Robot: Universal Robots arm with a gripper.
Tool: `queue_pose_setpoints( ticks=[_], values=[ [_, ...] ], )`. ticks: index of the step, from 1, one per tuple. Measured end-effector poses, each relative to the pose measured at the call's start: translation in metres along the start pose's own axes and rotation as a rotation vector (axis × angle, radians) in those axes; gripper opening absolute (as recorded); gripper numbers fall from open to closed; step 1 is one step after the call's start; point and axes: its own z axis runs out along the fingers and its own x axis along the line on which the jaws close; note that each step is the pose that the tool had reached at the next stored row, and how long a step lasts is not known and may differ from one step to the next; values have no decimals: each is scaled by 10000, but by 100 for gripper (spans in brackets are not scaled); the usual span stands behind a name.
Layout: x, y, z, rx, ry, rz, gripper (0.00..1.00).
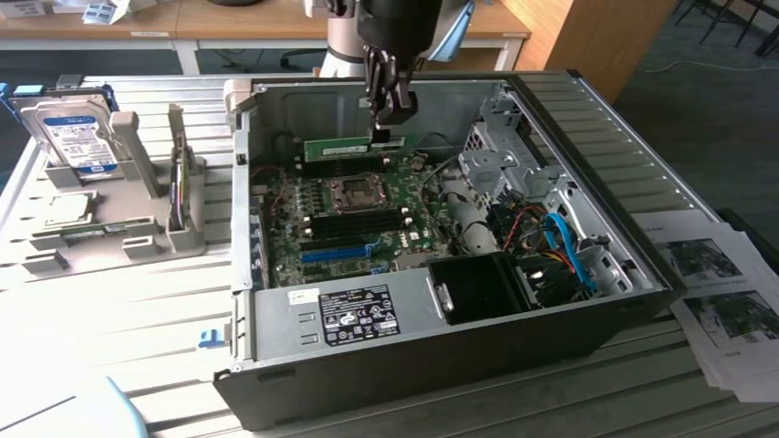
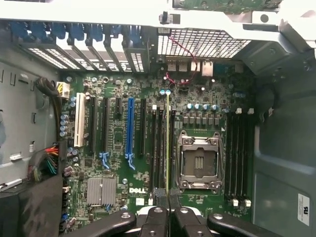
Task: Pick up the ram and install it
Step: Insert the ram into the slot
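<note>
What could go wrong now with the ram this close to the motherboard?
1. The ram, clamped in the jaws, hangs over closely packed black memory slots; slightly off, it could land between them or in the wrong one.
2. The open CPU socket lies right beside it; a slip might damage its contacts.

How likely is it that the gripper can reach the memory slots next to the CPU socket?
Probably yes. The gripper, shut on the ram, hangs inside the open case lined up over the memory slots, and no cable or card crosses them.
</note>
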Motion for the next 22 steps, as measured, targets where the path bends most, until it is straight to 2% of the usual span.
queue_pose_setpoints(
  ticks=[22],
  values=[
    [4,-8,254,0,1,3,11]
  ],
)
